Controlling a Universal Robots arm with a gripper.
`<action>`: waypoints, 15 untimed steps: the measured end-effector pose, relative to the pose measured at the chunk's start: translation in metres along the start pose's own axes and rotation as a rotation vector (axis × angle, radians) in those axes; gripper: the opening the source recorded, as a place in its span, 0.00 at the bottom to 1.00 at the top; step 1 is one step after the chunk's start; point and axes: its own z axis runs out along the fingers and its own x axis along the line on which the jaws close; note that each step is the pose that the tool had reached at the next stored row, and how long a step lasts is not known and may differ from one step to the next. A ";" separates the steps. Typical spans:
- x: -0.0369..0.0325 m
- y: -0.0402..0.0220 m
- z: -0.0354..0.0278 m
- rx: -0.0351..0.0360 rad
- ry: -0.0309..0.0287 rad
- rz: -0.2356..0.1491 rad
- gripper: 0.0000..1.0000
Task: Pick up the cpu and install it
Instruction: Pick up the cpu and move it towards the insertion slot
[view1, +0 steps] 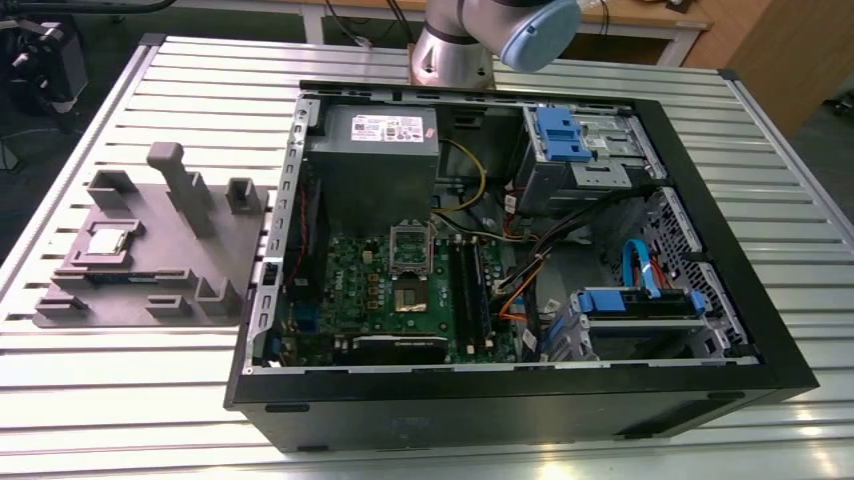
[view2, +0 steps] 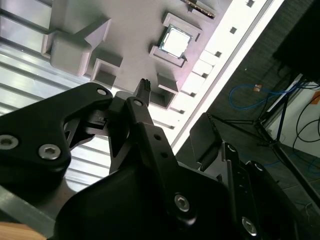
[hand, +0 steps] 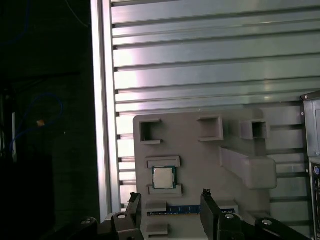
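Note:
The cpu (view1: 107, 241) is a small square chip with a shiny metal top. It lies flat in a pocket of the grey moulded plate (view1: 154, 275), on the slatted table at the exterior view's left. Both wrist views look down on the cpu (hand: 163, 178) (view2: 176, 41). My gripper (hand: 171, 204) hangs above the plate with its two black fingers (hand: 207, 202) part open and nothing between them. It is apart from the chip. In the second wrist view the gripper (view2: 175, 107) is also well short of the chip. The motherboard (view1: 387, 295) with a metal-framed socket (view1: 410, 245) lies inside the open computer case (view1: 507, 400).
The case also holds a grey box with a white label (view1: 380, 135), blue drive brackets (view1: 577, 135) and loose cables (view1: 534, 270). A memory stick (hand: 182, 210) lies on the plate near upright blocks (view1: 180, 185). The table edge (hand: 102, 125) runs close beside the plate.

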 end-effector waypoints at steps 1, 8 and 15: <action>0.0000 0.0000 0.0001 0.0001 0.0000 -0.002 0.59; 0.0001 0.0000 0.0001 0.0001 -0.0014 -0.005 0.59; 0.0000 0.0000 0.0001 0.0001 -0.0016 -0.005 0.59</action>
